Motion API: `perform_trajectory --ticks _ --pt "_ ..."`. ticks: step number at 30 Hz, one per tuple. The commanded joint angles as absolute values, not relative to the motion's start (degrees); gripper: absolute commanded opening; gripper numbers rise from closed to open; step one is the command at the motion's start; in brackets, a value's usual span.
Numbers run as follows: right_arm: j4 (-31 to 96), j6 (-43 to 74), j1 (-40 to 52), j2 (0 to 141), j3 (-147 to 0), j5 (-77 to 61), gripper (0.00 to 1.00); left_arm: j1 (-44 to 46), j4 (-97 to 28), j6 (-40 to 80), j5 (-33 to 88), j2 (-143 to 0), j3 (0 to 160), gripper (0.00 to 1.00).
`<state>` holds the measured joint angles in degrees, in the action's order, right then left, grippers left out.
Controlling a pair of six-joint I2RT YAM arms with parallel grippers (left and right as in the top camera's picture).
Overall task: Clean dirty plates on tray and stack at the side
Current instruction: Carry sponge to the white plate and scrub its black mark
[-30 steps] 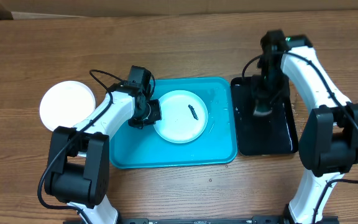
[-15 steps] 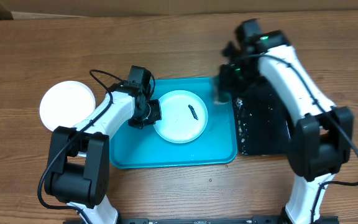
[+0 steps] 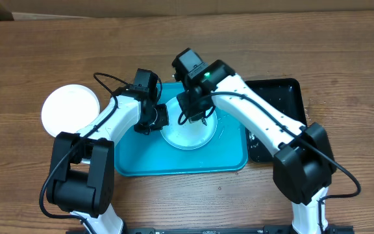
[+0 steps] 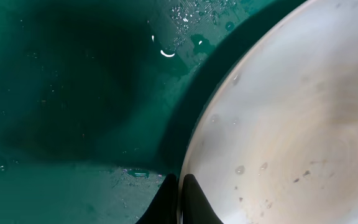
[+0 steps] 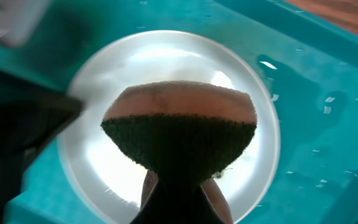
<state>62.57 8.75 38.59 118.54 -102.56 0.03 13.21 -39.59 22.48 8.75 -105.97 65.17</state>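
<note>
Careful: left fingers (image 4: 164, 202) pinch the plate (image 3: 187, 135) rim, right fingers (image 5: 178, 205) clamp the sponge (image 5: 179, 121); scrub hard and you'll lose the plate.

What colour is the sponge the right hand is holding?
The sponge is pinkish-tan with a dark scouring face, clearest in the right wrist view.

Robotics lab bench, wood-grain table (image 3: 343, 58), left arm (image 3: 112, 120) and right arm (image 3: 265, 120) mounted at its edge

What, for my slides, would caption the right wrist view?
Right gripper holds a dark-faced sponge over the plate in the wet turquoise tray.
</note>
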Motion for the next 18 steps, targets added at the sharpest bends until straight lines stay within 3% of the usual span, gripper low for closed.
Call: perform_trajectory --ticks 1,6,18 --pt "62.0 10.8 38.9 120.6 -102.2 8.2 0.04 13.5 -39.8 22.7 7.9 -104.1 64.6 0.04" --pt "62.2 13.8 38.9 121.6 -101.9 14.4 0.04 13.5 -39.8 22.7 7.9 -104.1 64.6 0.04" --pt "58.3 15.3 38.9 121.8 -96.1 14.6 0.04 13.5 -39.8 22.7 7.9 -104.1 64.6 0.04"
